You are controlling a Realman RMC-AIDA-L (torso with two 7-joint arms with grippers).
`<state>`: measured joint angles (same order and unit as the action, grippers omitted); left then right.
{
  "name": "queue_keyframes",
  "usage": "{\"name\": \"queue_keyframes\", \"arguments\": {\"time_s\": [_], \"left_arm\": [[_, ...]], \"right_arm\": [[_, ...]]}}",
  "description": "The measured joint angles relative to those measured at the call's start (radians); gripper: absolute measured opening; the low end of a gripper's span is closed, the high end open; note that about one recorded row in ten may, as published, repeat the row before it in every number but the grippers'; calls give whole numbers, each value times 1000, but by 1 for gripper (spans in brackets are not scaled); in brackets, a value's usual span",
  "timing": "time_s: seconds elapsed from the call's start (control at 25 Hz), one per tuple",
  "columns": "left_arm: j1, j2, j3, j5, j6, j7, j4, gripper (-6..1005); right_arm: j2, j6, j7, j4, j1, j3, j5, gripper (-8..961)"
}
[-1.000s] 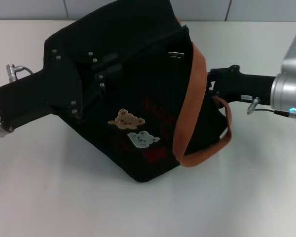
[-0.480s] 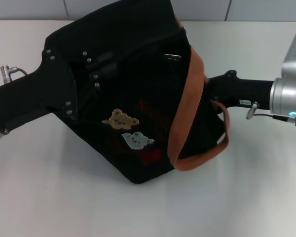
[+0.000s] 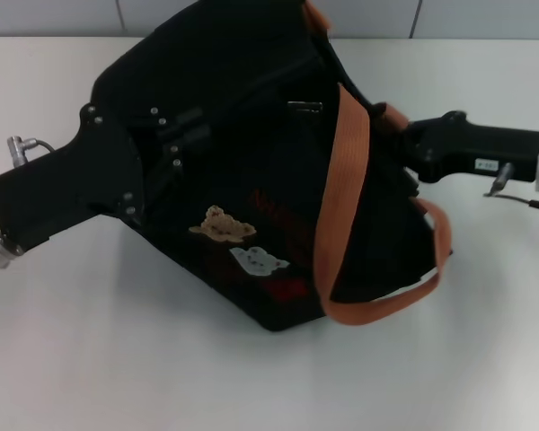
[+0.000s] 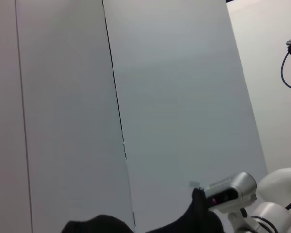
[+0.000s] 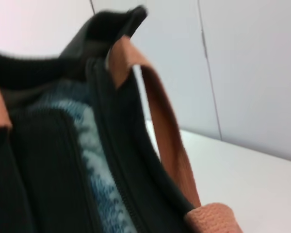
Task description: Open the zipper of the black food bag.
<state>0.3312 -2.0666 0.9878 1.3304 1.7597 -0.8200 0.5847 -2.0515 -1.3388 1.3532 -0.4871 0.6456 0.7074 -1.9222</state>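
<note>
The black food bag (image 3: 251,206) lies tilted in the middle of the white table, bear patches (image 3: 223,224) facing up. One orange-brown handle (image 3: 341,180) crosses its face and loops out to the right. A small silver pull (image 3: 304,106) shows near the bag's far edge, by the zipper track (image 3: 251,85). My left gripper (image 3: 184,135) lies against the bag's left upper part. My right gripper (image 3: 409,153) meets the bag's right side, its tip hidden behind fabric and strap. In the right wrist view the zipper track (image 5: 111,160) runs beside a blue-grey strip (image 5: 94,165).
The white table (image 3: 117,359) extends all around the bag, with a grey panelled wall (image 3: 54,13) along its far edge. A cable (image 3: 521,199) hangs under my right arm. The left wrist view faces the wall and catches my right arm (image 4: 228,191).
The bag's right side has been pulled to the right, and its loose handle loop has moved right with it. My right arm has drawn back to the right. The left gripper followed the bag slightly.
</note>
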Motion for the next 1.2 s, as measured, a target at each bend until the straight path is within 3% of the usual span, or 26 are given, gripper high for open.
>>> {"name": "queue_keyframes", "arguments": {"time_s": [0.36, 0.68, 0.84, 0.92, 1.08, 1.2], "left_arm": [[42, -5, 0, -18, -89, 16, -165, 147], [53, -8, 0, -25, -143, 16, -229, 154], [44, -8, -4, -50, -138, 15, -253, 157], [36, -8, -10, -63, -129, 17, -255, 239], [12, -4, -14, -112, -96, 17, -253, 381], [2, -3, -15, -128, -75, 17, -251, 436]], "right_arm": [[48, -57, 145, -40, 15, -86, 71, 16], [47, -36, 175, -53, 44, -86, 81, 20], [42, -17, 179, -54, 45, -87, 105, 137], [42, -24, 178, -54, 38, -88, 124, 196], [43, -87, 169, -62, -5, -89, 204, 425], [47, -120, 165, -65, -33, -90, 242, 481]]}}
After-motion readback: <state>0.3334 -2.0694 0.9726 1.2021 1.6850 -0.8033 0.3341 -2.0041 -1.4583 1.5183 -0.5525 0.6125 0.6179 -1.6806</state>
